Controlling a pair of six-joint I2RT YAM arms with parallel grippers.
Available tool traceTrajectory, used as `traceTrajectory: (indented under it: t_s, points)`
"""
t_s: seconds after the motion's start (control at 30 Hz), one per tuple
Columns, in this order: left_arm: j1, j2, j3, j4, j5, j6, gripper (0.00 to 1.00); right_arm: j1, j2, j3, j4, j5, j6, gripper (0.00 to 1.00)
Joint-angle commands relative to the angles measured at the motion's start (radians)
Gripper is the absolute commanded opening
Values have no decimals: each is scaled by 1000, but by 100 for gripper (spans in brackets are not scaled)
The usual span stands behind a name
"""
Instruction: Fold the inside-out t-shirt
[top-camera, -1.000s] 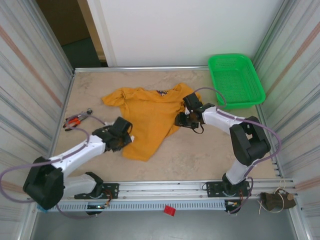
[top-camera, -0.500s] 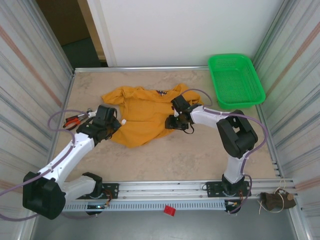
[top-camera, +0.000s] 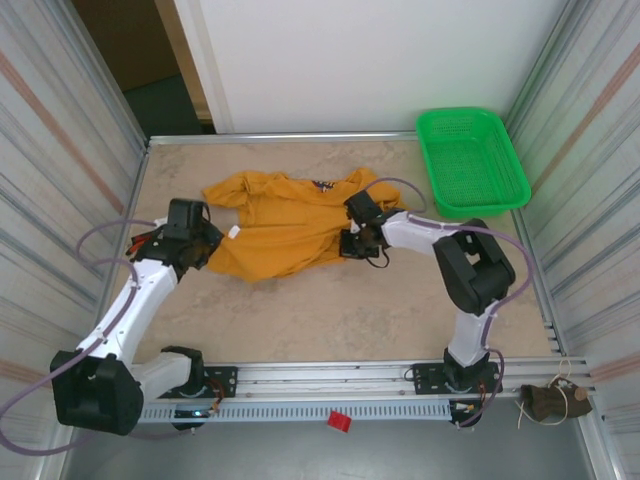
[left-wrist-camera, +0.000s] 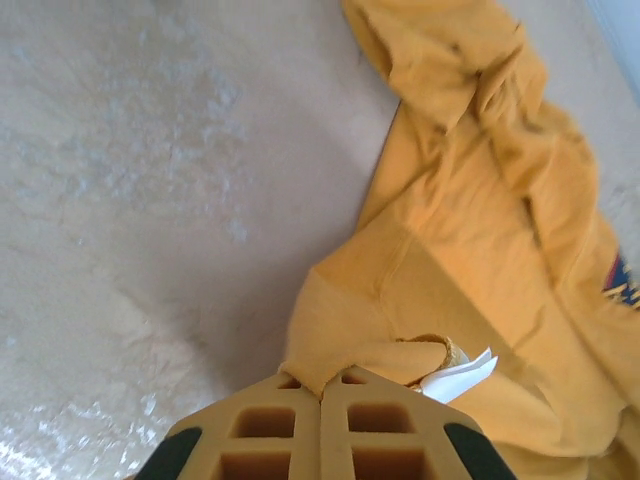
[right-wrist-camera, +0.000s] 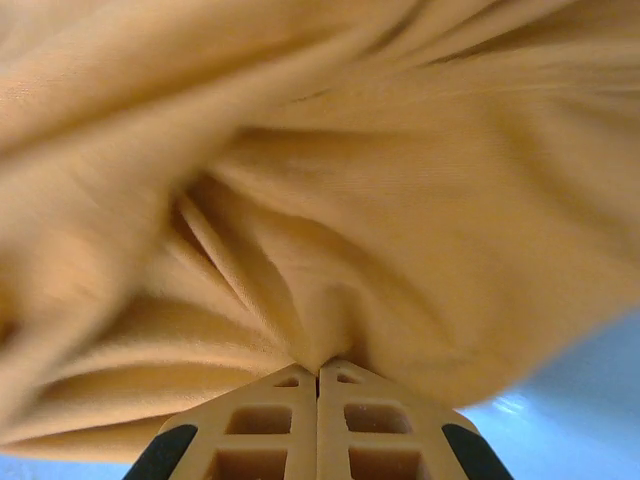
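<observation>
- Two grippers, both clamped on cloth: the left gripper (left-wrist-camera: 320, 392) pinches a bunched edge of the mustard-yellow short-sleeved cotton t-shirt (top-camera: 285, 230), jaws pressed together just beside the small white label (left-wrist-camera: 456, 374)
- Right gripper (right-wrist-camera: 318, 366) likewise has its jaws closed on a fold of the same fabric, which drapes over and ahead of the tips in the right wrist view
- Shirt lies on the pale stone-patterned table (top-camera: 330, 310), mid-depth, between the two grips; its long axis runs left to right across the table, one gripper at each end
- From the left gripper the cloth spreads away to the right and far side; from the right gripper, to the left
- Far edge is rumpled, with the dark chest print (top-camera: 322, 184) peeking out there
- Green plastic mesh basket (top-camera: 470, 160) sits well apart at the far right
- Judgement: neither arm is nearer, since each holds its own end; the coming move likely turns on both ends travelling together, or the span sags or twists
</observation>
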Motion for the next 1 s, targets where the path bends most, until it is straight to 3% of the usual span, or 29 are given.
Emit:
traceTrajectory:
  t_s: [0.0,0.23,0.43,0.5,0.53,0.6,0.77,0.97]
  points:
    - [51,4,77,7,33,44,0,-70,-261,2,-73,16,-17,0]
    - [71,-12,55,4,89,20,0,-94,-630,-116,-257,116,-7,0]
    - [71,-67,-80,10,124,-10,0,-91,-811,-415,-388,191,204,3]
    - [71,-79,-119,3,132,-2,0,-87,-811,-463,-441,239,283,47]
    - [71,-84,-138,3,142,0,0,-82,-844,-474,-439,256,302,52]
    - [71,-88,-167,4,159,5,0,-81,-863,-473,-378,258,283,53]
    - [71,-101,-200,4,175,4,0,-99,-665,-315,-235,166,126,56]
    - [70,-109,-208,3,182,9,0,-10,-298,-71,-135,26,-66,54]
